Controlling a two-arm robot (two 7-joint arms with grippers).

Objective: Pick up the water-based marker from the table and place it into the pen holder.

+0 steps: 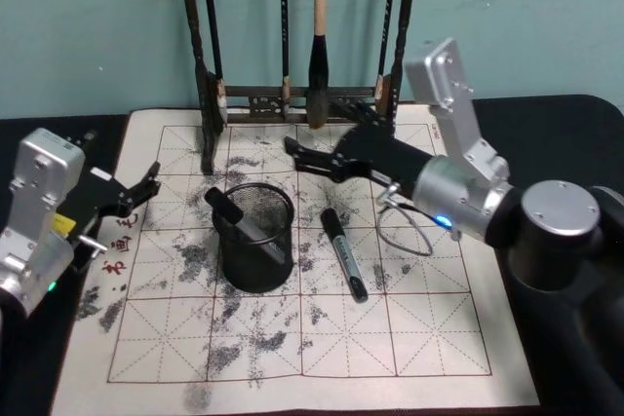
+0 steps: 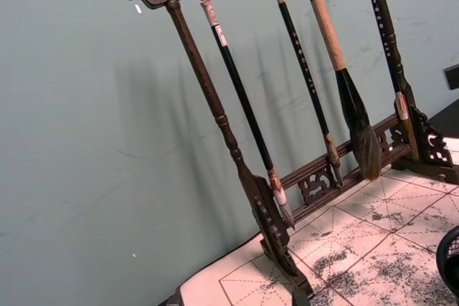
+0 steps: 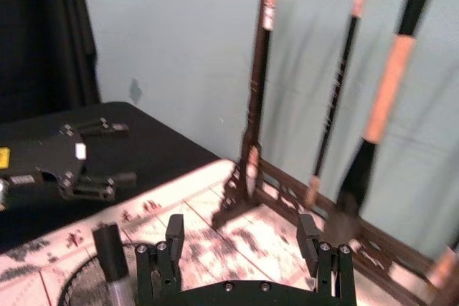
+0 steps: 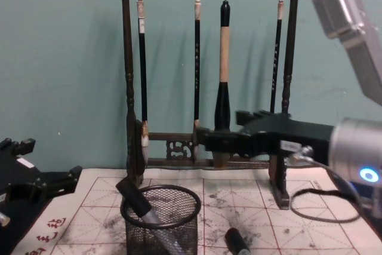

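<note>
The black wire-mesh pen holder (image 1: 255,241) stands on the ink-stained grid mat, and it also shows in the chest view (image 4: 160,226). One black-capped marker (image 1: 228,208) leans inside it, cap up (image 4: 135,199) (image 3: 110,250). Another black marker (image 1: 343,252) lies flat on the mat just right of the holder (image 4: 237,242). My right gripper (image 1: 312,129) hovers open and holds nothing, behind and above the holder, in front of the brush rack (image 3: 242,233) (image 4: 218,126). My left gripper (image 1: 146,185) rests open at the mat's left edge (image 4: 51,174).
A tall dark wooden brush rack (image 1: 292,99) with several hanging brushes stands at the back of the mat (image 2: 237,155) (image 4: 209,70). A thin cable loop (image 1: 405,231) hangs from my right arm above the mat. Black cloth surrounds the mat, and a teal wall is behind.
</note>
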